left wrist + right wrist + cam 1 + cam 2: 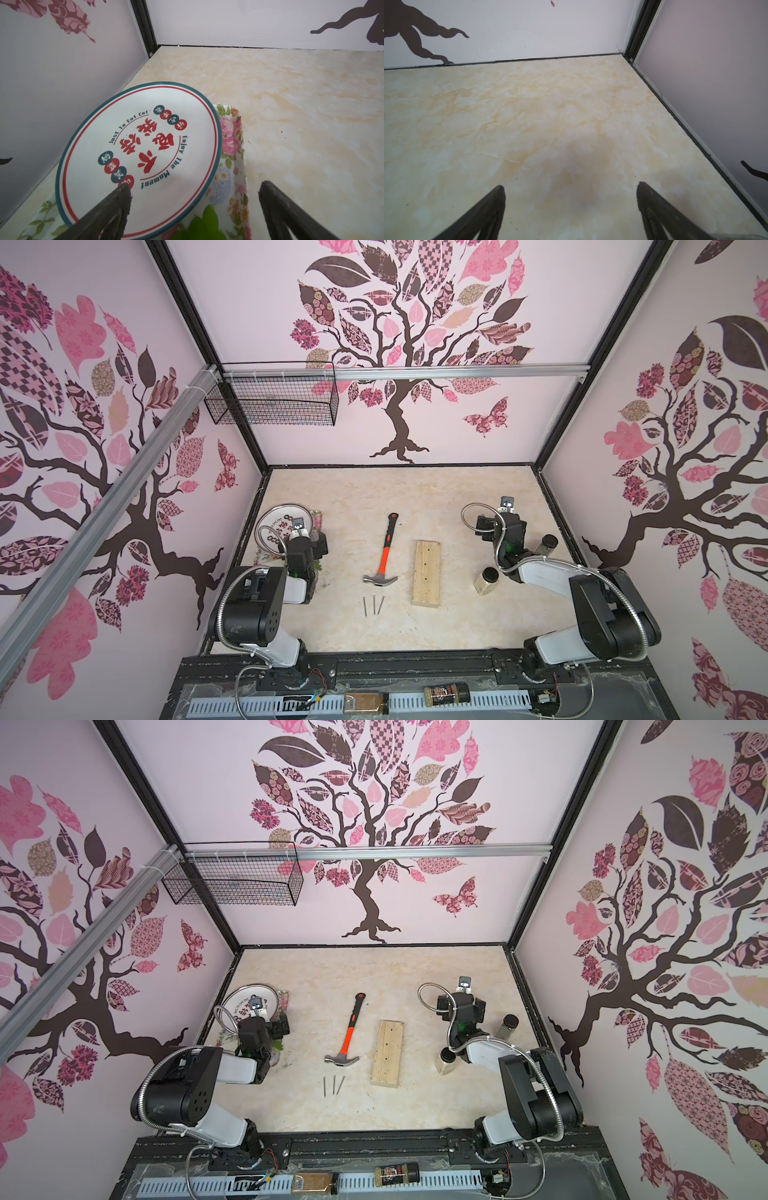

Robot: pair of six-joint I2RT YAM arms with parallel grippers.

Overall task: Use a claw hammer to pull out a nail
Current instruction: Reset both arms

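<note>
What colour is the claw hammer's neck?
Orange; the claw hammer shows best in a top view.

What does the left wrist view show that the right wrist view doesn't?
Only left wrist: a printed plate lying partly over a floral tray, with green leaves near the left tool. Only right wrist: the right tool over bare tabletop. Both: marbled tabletop, back wall, tool jaws open and empty. Neither shows the claw hammer.

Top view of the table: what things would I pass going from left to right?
plate → claw hammer → wooden block → black-lidded jar → second jar
</note>
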